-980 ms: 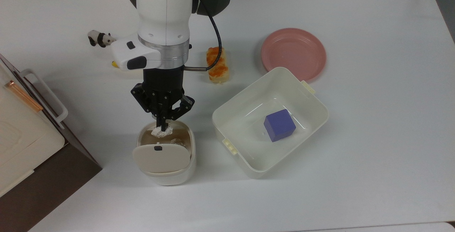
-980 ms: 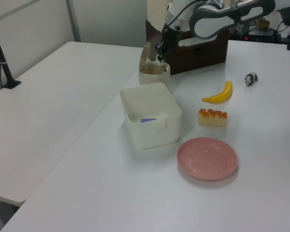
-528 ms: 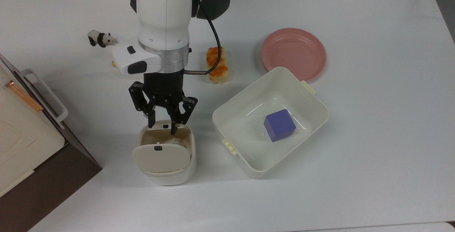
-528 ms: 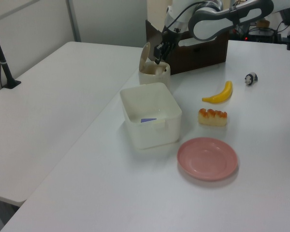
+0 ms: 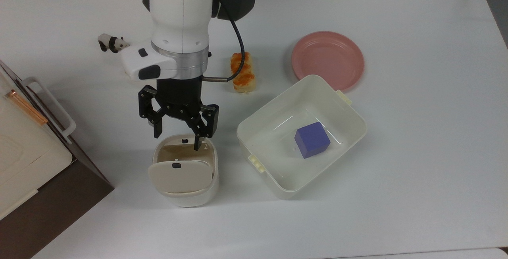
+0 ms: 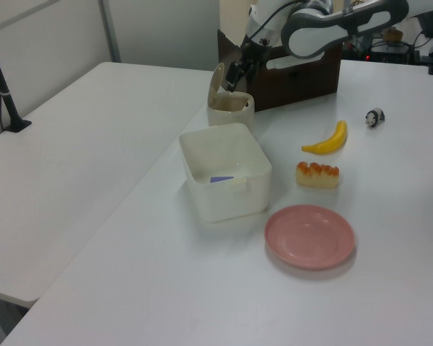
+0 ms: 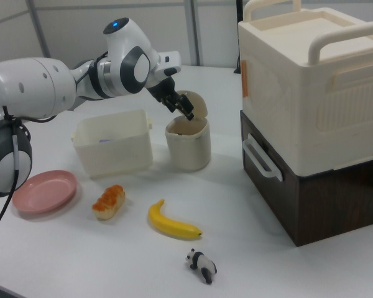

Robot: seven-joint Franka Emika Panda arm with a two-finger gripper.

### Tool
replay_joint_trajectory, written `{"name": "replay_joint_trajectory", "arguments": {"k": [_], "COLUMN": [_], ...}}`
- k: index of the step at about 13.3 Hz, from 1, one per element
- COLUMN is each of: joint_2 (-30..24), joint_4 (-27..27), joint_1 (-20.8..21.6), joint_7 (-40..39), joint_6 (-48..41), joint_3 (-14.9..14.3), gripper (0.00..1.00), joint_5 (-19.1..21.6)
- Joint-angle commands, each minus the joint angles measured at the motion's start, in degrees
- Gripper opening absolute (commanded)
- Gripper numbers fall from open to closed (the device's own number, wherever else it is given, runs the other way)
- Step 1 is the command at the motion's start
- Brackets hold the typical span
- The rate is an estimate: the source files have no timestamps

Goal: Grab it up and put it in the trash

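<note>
The trash (image 5: 186, 197) is a small cream-white bin near the top view's lower left, its flap lid (image 5: 180, 176) with a black dot tipped up over a tan inside. My gripper (image 5: 177, 138) hangs just above the bin's far rim, open, with nothing between its black fingers (image 5: 197, 144). The tissue wad is hidden; only the tan inside of the bin shows. In the left view the gripper (image 6: 234, 76) is above the trash (image 6: 229, 114). In the right view the gripper (image 7: 180, 109) is over the trash (image 7: 188, 149).
A white tub (image 5: 274, 120) holding a blue cube (image 5: 312, 140) stands right of the bin in the top view. Behind it lie a pink plate (image 5: 328, 60) and an orange-topped pastry (image 5: 243, 71). A panda figurine (image 5: 111, 43), a banana (image 7: 171, 222) and a large cream box (image 7: 311, 87) stand nearby.
The gripper opened and let go of the wad, which dropped into the bin and out of sight. The gripper then spread wider and rose a little off the rim.
</note>
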Motion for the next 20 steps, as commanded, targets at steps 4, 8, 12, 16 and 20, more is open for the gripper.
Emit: {"name": "replay_joint_trajectory", "arguments": {"k": [4,8,12,16,20], "joint_2": [-5.27,-9.57,-10.45,-10.46,-10.46], "joint_4": [-0.13,4.51,9.10,9.19,9.01], "joint_1": [-1.32,-5.45,-8.27,-8.10,-6.42], "joint_7": [-18.66,-28.89,-30.23,-28.40,-21.37], "joint_6": [-21.39,-35.83,-42.18,-41.75,-42.37], "joint_3": [-0.09,-0.35,-0.45,0.08,0.35], "gripper": [0.86,1.00,1.00,1.00,1.00], "joint_5": [5.86,16.15,18.46,18.63,18.72]}}
